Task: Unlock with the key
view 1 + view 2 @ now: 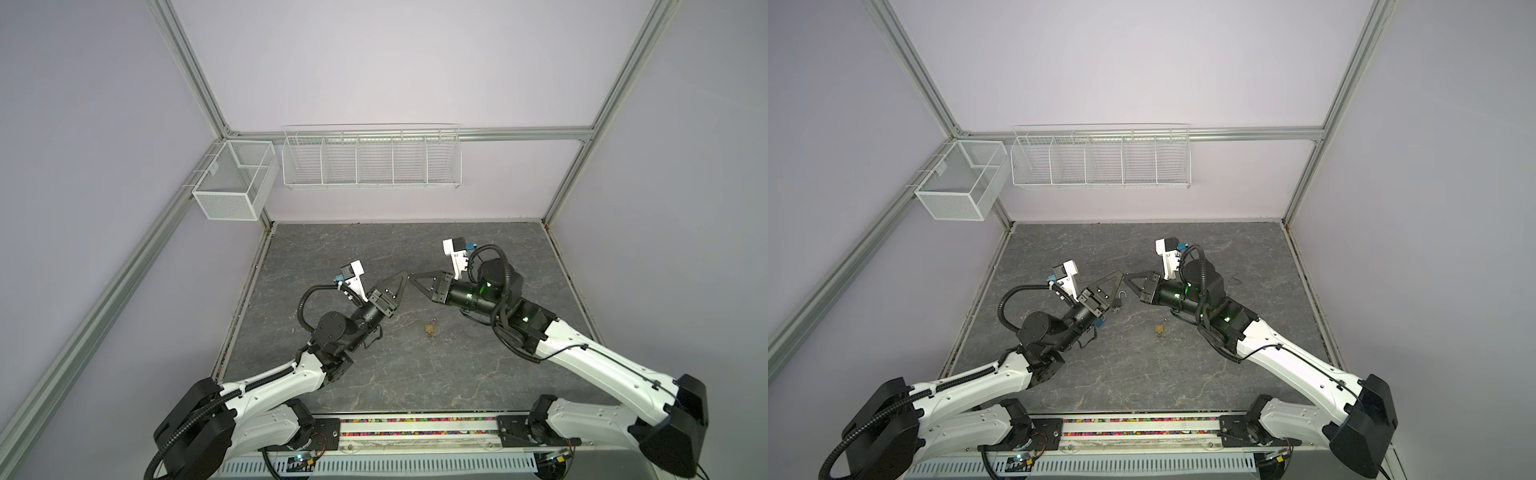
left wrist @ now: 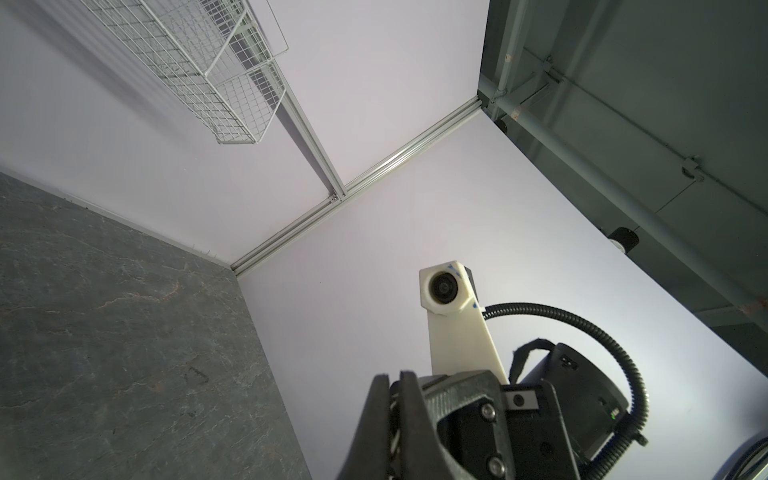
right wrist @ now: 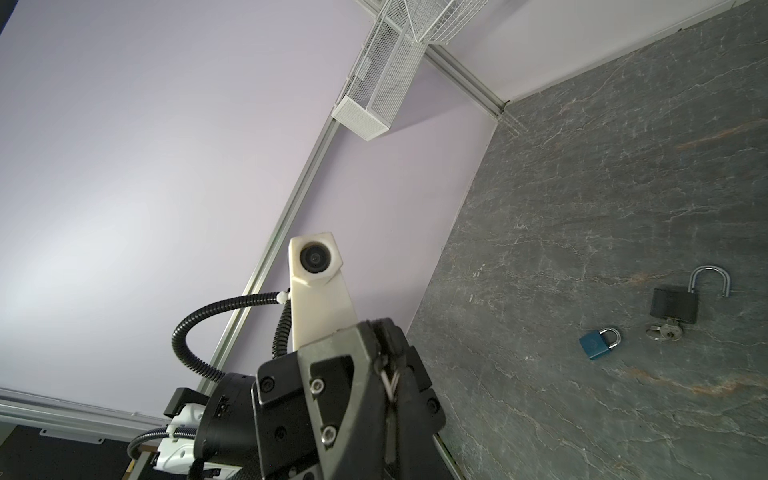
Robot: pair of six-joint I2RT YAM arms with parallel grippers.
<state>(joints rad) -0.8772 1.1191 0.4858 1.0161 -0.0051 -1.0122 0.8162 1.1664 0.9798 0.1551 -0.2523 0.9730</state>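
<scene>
The right hand (image 1: 414,280) is pinching a thin wire loop (image 3: 390,376), possibly a key ring, with its tip right by the tip of the left hand (image 1: 404,274), whose fingers are pressing together. On the bench (image 1: 374,249), a black lock (image 3: 674,305) is lying with its shackle open and a key (image 3: 669,332) in it, just beside a blue lock (image 3: 597,344). A brass lock (image 1: 429,329) is sitting apart.

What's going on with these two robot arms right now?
The left gripper and right gripper, both shut, meet tip to tip above the table; the right pinches a thin metal ring, probably a key's. Below lie a brass padlock, a closed blue padlock, and a black padlock, shackle open, key inserted.
</scene>
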